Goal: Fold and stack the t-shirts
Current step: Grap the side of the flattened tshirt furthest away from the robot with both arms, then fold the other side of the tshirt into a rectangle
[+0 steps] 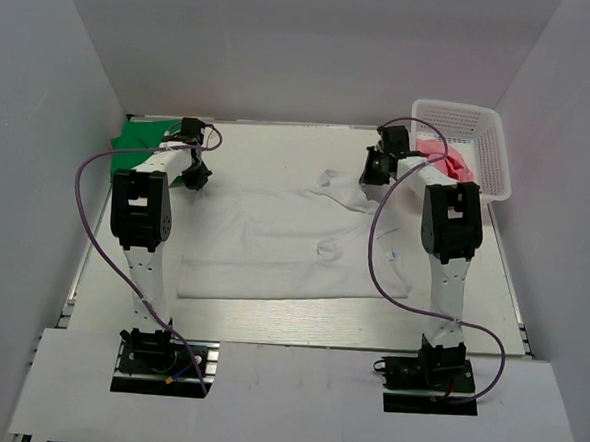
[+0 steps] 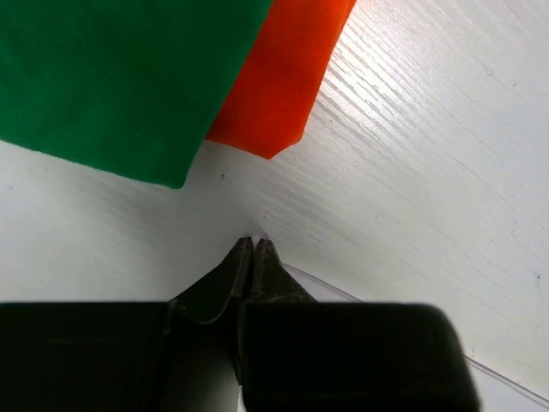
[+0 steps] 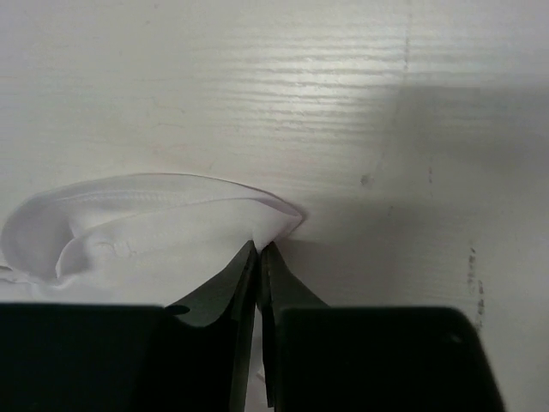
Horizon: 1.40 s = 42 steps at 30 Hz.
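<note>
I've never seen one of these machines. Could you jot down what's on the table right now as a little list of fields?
table: white, wood-grain top
white shirt: spread out in the middle, partly rumpled
green shirt: far left corner, lying over an orange shirt
pink shirt: inside the white basket, far right corner
left claw: pinched shut at the white shirt's far left corner
right claw: pinched shut on a fold at the white shirt's far right edge
</note>
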Available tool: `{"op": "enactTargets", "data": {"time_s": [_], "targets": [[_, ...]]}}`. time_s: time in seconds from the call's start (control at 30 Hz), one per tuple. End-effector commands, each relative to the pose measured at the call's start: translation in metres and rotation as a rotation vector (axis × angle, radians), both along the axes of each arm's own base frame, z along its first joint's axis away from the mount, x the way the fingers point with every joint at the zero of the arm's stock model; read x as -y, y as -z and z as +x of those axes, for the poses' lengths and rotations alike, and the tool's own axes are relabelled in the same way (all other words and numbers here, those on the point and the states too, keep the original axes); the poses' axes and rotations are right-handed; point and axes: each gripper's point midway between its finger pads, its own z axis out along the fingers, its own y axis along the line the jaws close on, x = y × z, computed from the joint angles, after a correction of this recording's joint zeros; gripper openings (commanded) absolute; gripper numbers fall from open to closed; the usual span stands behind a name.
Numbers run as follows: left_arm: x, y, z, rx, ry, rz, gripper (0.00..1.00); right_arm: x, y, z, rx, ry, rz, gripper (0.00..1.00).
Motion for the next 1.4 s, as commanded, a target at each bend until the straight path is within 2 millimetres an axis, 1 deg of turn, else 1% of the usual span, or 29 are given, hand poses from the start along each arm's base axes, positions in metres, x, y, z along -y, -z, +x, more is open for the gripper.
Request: {"op": "enactTargets", "data": {"time_s": [0.0, 0.03, 0.1, 0.3, 0.4, 0.5, 0.53, 0.57, 0.6, 0.63, 0.67, 0.7, 0.73, 0.77, 0.8, 0.83, 0.87, 0.9, 0.93, 0.97, 1.0, 1.07, 1.1, 1.13, 1.17, 1.2, 1.23, 1.3, 1.37], "targets": [[0.005, 0.001, -0.002, -0.006, 0.036, -0.021, 0.00, -0.019, -0.014, 0.023, 0.127, -0.100, 0.033, 0.10], [0.005, 0.001, -0.002, -0.009, 0.045, -0.017, 0.00, -0.018, -0.015, 0.027, 0.155, -0.125, 0.018, 0.04], [0.004, -0.005, 0.002, 0.012, 0.055, -0.013, 0.00, -0.025, -0.032, 0.039, 0.252, -0.187, 0.016, 0.00], [0.005, -0.016, 0.008, 0.051, 0.055, -0.013, 0.00, -0.035, -0.071, 0.063, 0.465, -0.275, 0.028, 0.00], [0.007, -0.017, 0.010, 0.059, 0.069, -0.020, 0.00, -0.042, -0.079, 0.060, 0.513, -0.340, 0.027, 0.00], [0.009, -0.030, 0.014, 0.089, 0.070, -0.002, 0.00, -0.048, -0.088, 0.049, 0.548, -0.409, 0.022, 0.00], [0.011, -0.038, 0.015, 0.106, 0.074, 0.006, 0.00, -0.048, -0.102, 0.044, 0.574, -0.420, 0.028, 0.00], [0.010, -0.044, 0.016, 0.118, 0.069, 0.014, 0.00, -0.046, -0.097, 0.038, 0.571, -0.424, 0.024, 0.00], [0.008, -0.047, 0.013, 0.120, 0.065, 0.022, 0.00, -0.047, -0.102, 0.035, 0.586, -0.433, 0.027, 0.00], [0.008, -0.060, 0.015, 0.153, 0.064, 0.021, 0.00, -0.047, -0.120, 0.033, 0.640, -0.436, 0.024, 0.00], [0.008, -0.061, 0.012, 0.163, 0.064, 0.020, 0.00, -0.044, -0.114, 0.020, 0.628, -0.442, 0.014, 0.00], [0.008, -0.066, 0.011, 0.175, 0.064, 0.020, 0.00, -0.043, -0.129, 0.015, 0.660, -0.447, 0.011, 0.00], [0.007, -0.063, 0.005, 0.168, 0.064, 0.020, 0.00, -0.043, -0.127, 0.008, 0.666, -0.453, 0.008, 0.00], [0.009, -0.076, 0.005, 0.206, 0.076, 0.016, 0.00, -0.042, -0.133, 0.000, 0.673, -0.455, 0.012, 0.00], [0.009, -0.079, 0.003, 0.219, 0.076, 0.015, 0.00, -0.042, -0.146, -0.005, 0.695, -0.462, 0.012, 0.00], [0.015, -0.074, -0.006, 0.208, 0.091, 0.004, 0.00, -0.043, -0.140, -0.014, 0.683, -0.474, 0.010, 0.00], [0.018, -0.088, -0.006, 0.254, 0.111, -0.008, 0.00, -0.043, -0.154, -0.025, 0.709, -0.482, 0.013, 0.00], [0.018, -0.089, -0.009, 0.264, 0.111, -0.009, 0.00, -0.042, -0.146, -0.033, 0.700, -0.494, 0.008, 0.00], [0.021, -0.081, -0.019, 0.245, 0.132, -0.025, 0.00, -0.043, -0.150, -0.039, 0.709, -0.497, 0.008, 0.00], [0.022, -0.083, -0.022, 0.252, 0.138, -0.033, 0.00, -0.042, -0.159, -0.044, 0.730, -0.494, 0.005, 0.00], [0.022, -0.093, -0.026, 0.278, 0.138, -0.033, 0.00, -0.040, -0.152, -0.057, 0.717, -0.503, -0.003, 0.00], [0.026, -0.085, -0.041, 0.262, 0.153, -0.056, 0.00, -0.036, -0.163, -0.065, 0.740, -0.482, -0.014, 0.00], [0.025, -0.079, -0.049, 0.253, 0.153, -0.056, 0.00, -0.033, -0.156, -0.076, 0.723, -0.481, -0.008, 0.00], [0.027, -0.088, -0.054, 0.274, 0.151, -0.070, 0.00, -0.033, -0.163, -0.083, 0.733, -0.477, -0.003, 0.00], [0.027, -0.091, -0.058, 0.287, 0.152, -0.070, 0.00, -0.033, -0.155, -0.091, 0.713, -0.482, 0.000, 0.00], [0.026, -0.086, -0.066, 0.281, 0.152, -0.070, 0.00, -0.031, -0.154, -0.099, 0.706, -0.480, -0.002, 0.00], [0.026, -0.087, -0.071, 0.282, 0.152, -0.070, 0.00, -0.029, -0.162, -0.104, 0.722, -0.477, -0.006, 0.00], [0.027, -0.090, -0.085, 0.300, 0.150, -0.083, 0.00, -0.025, -0.152, -0.116, 0.696, -0.472, -0.014, 0.00], [0.028, -0.093, -0.092, 0.323, 0.148, -0.096, 0.00, -0.019, -0.155, -0.134, 0.702, -0.453, -0.008, 0.00]]}}
